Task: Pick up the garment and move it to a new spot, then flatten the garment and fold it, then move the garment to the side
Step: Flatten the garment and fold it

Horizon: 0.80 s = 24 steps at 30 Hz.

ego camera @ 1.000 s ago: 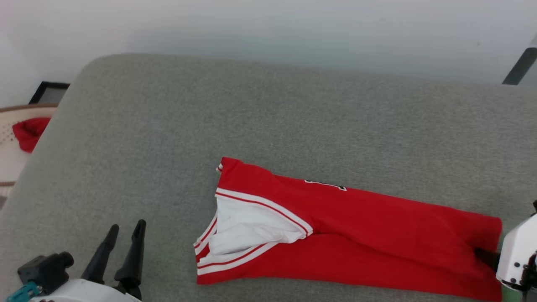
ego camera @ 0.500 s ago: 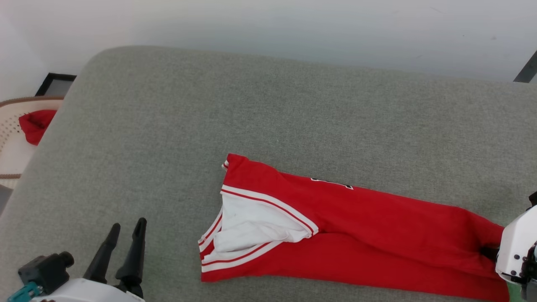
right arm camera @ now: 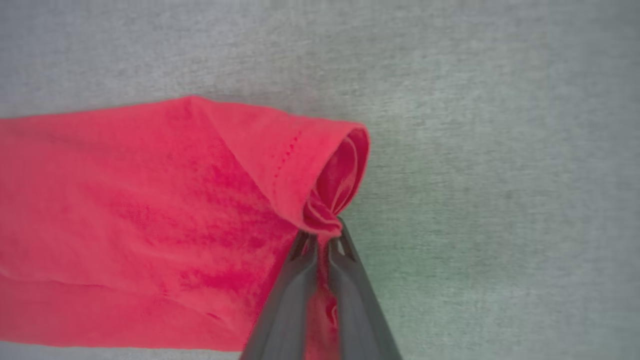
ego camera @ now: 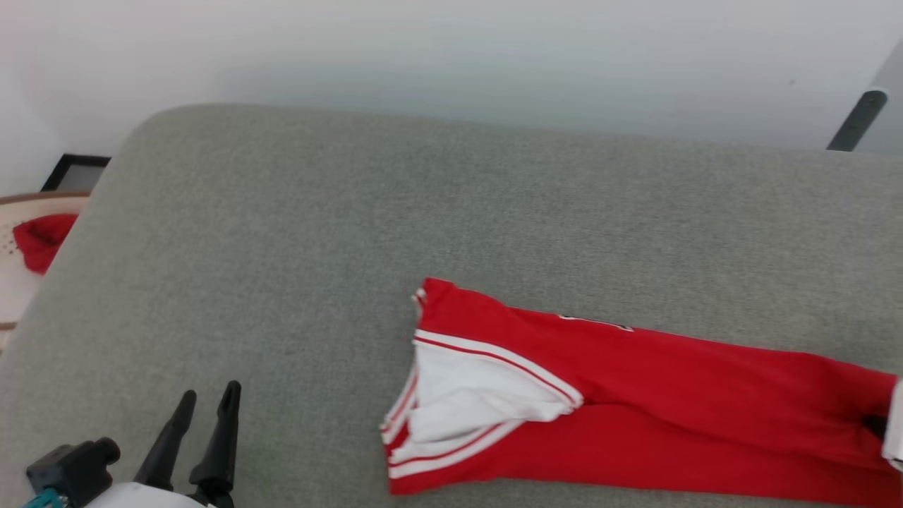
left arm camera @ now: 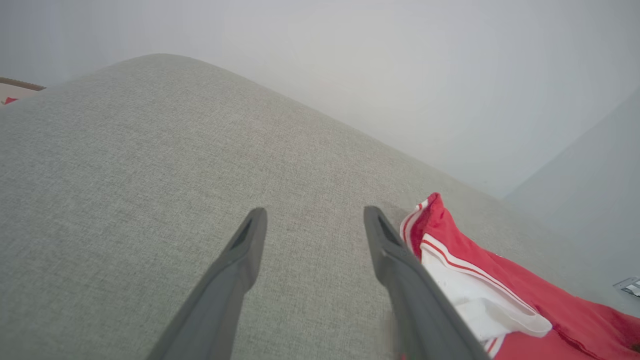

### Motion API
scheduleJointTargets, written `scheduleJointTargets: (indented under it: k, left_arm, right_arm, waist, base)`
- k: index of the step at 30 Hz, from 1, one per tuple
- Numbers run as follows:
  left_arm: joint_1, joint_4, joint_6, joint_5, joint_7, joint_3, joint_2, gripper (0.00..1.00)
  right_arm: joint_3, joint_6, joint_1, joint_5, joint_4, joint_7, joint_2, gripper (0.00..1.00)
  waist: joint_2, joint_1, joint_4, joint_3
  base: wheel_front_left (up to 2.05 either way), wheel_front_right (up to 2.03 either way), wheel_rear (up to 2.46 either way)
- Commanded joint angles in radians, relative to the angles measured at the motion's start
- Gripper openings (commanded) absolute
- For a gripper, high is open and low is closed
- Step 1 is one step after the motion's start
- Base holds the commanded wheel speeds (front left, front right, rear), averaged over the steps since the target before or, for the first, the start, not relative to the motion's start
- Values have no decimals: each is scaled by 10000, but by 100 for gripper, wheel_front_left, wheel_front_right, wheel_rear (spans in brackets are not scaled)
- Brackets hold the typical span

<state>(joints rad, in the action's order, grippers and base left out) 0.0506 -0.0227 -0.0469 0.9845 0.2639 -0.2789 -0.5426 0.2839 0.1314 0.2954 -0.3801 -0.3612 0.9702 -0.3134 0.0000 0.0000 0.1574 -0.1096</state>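
Jaws of right gripper (right arm camera: 322, 240) just clamped onto shirt (right arm camera: 125, 200) hem; left gripper (left arm camera: 315, 212) spread wide, idle. Grip's set, so next fold or drag can start.

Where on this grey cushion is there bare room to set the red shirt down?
The bare stretch of the grey fabric cushion lies between its far rounded edge and the red, white-sleeved shirt, running left to the open left gripper. Crowded: the near right, where the right gripper pinches the shirt's hem.

head: I look down over grey cushion (ego camera: 282, 247) | left wrist: low, skimming along it | right wrist: close, straight down | all share garment (ego camera: 670, 395)
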Motion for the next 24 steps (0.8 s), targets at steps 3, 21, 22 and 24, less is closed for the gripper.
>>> scheduleJointTargets:
  k: [3, 21, 22, 24]
  left_arm:
    - [187, 3, 35, -119, -4, 116, 13, 100]
    - [598, -52, 43, -29, -52, 123, -18, 100]
    - [615, -56, 33, -26, -68, 111, -14, 100]
    - [652, -64, 17, -42, -92, 81, -13, 100]
  right_arm:
    - [215, -13, 68, 168, -172, -128, -309, 0]
    - [140, -13, -39, -681, 372, 388, 50, 0]
    - [72, -11, -81, -876, 588, 515, 167, 0]
    - [-32, -11, -142, -1247, 1057, 777, 464, 0]
  waist:
    - [0, 0, -209, 183]
    - [0, 0, -738, 998]
    - [0, 0, -738, 1059]
    - [0, 0, -726, 1174]
  base:
    - [0, 0, 0]
    - [0, 0, 0]
    - [0, 0, 0]
    - [0, 0, 0]
